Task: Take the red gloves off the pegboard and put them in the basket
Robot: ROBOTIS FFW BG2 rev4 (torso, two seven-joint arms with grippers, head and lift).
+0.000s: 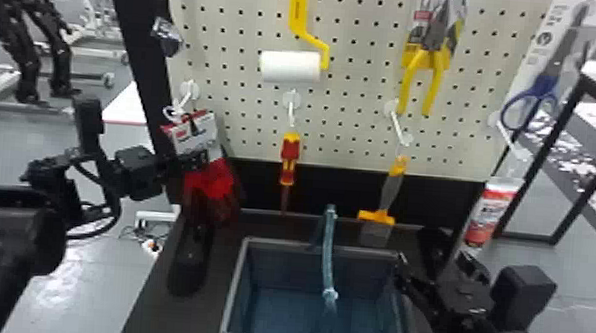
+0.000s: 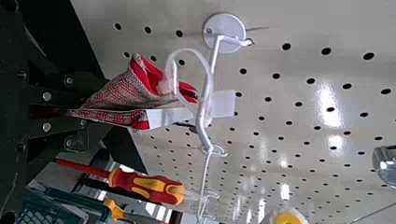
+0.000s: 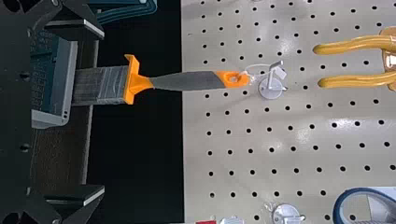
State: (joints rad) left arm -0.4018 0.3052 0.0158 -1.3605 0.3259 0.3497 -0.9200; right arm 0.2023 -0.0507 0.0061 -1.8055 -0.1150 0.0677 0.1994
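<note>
1. Here we are at the pegboard [image 1: 242,19], and the red gloves [image 1: 213,187] hang from the hook [image 2: 214,60] by a clear plastic loop [image 2: 208,77], in front of the board's lower left corner.
2. My left gripper [image 2: 84,113] is closed on them — cloth pinched between its fingers, just below the card [image 1: 196,136].
3. Now the handling: knitted cloth with a red coating, so I judge them light, floppy and hard to break. The coating should grip well; the loose knit may bunch or twist.
4. Where to hold? Right here, close under the card, where the layers gather flat. Lower down they would fold and swing; the card alone could bend or tear away.
5. The loop is the stiff, catchy part, so it wants easing along the hook and off its end, no yanking.
6. My right gripper [image 3: 103,113] stands wide and empty by the basket [image 1: 232,289] — whose handle [image 1: 327,251] crosses the opening, ready to snag soft fingers of cloth.
</note>
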